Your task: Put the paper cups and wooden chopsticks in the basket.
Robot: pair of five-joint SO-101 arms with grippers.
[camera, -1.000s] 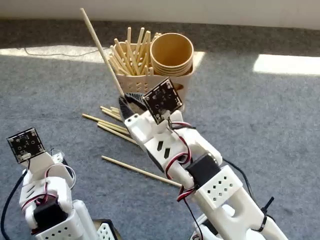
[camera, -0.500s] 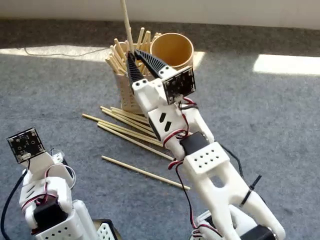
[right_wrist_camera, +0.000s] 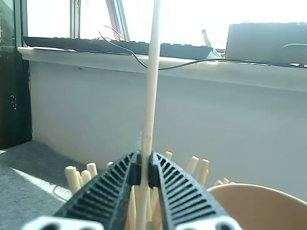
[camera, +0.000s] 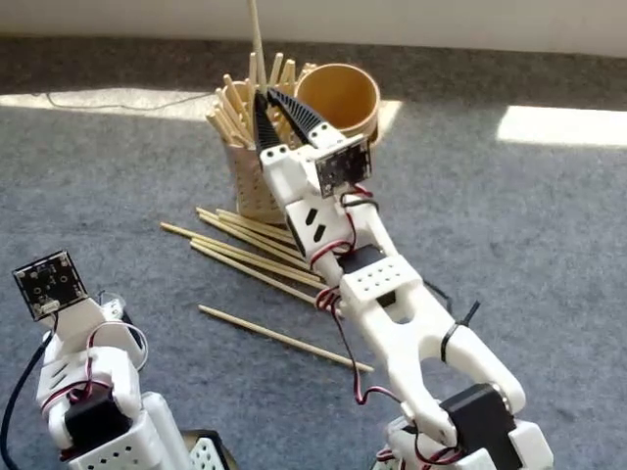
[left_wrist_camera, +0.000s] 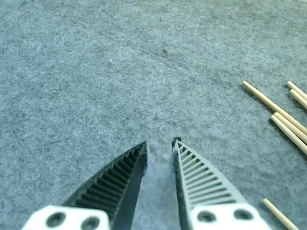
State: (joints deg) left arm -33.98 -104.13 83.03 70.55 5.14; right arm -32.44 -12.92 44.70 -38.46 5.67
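My right gripper [camera: 265,98] is shut on one wooden chopstick [camera: 257,39], held upright right over the white perforated basket [camera: 245,191]. In the right wrist view the jaws [right_wrist_camera: 144,167] pinch that chopstick [right_wrist_camera: 152,72] above the tips of several chopsticks [right_wrist_camera: 79,175] standing in the basket. A stack of brown paper cups [camera: 338,93] stands in the basket's right half; its rim [right_wrist_camera: 254,199] is close to the gripper. Several loose chopsticks [camera: 250,257] lie on the carpet. My left gripper [left_wrist_camera: 160,143] hovers low over bare carpet, slightly open and holding nothing.
One chopstick [camera: 284,337] lies apart, nearer the arms' bases. The left arm [camera: 69,352] sits at the near left. Chopstick ends [left_wrist_camera: 278,112] lie off to one side of the left gripper. Grey carpet covers the floor; a pale wall runs behind the basket.
The right arm has lifted from beside the floor pile up over the basket, swinging its chopstick from tilted to upright. The left arm has not moved.
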